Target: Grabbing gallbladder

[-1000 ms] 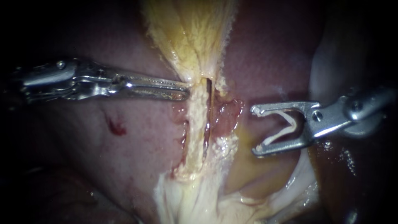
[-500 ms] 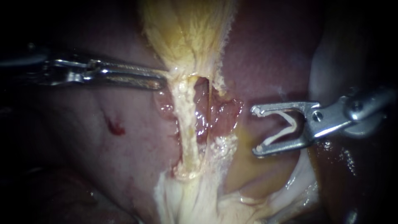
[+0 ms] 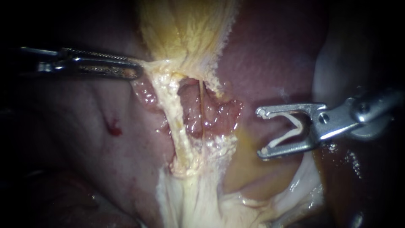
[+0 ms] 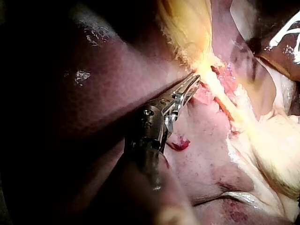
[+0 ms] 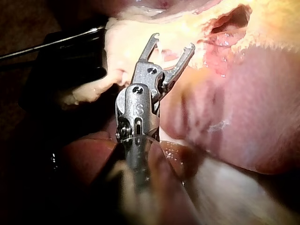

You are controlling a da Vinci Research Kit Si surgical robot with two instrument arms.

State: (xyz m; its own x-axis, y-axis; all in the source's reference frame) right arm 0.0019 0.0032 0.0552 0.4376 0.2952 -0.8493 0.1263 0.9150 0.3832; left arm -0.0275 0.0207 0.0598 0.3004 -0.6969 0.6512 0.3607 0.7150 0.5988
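Observation:
The yellow gallbladder [image 3: 185,29] hangs at the top centre and narrows into a pale strand [image 3: 177,126] that runs down over the liver [image 3: 84,139]. My left instrument [image 3: 135,72] is shut on the gallbladder's lower left edge, and the tissue is stretched taut toward it. In the left wrist view, its jaws [image 4: 193,84] lie together on that pale edge below the gallbladder [image 4: 185,28]. My right instrument [image 3: 260,132] stands open to the right, off the tissue, with a white clip [image 3: 291,128] seated between its jaws. The right wrist view shows these jaws [image 5: 173,42] apart.
Raw pink tissue [image 3: 211,116] lies exposed beside the strand, crossed by a thin tube [image 3: 201,105]. A small red spot [image 3: 113,128] marks the liver on the left. White fatty tissue [image 3: 202,202] spreads along the bottom.
My left instrument has drawn left and slightly up with the gallbladder's edge in its jaws, bending the strand leftward and widening the pink gap beside it. The right instrument has stayed put.

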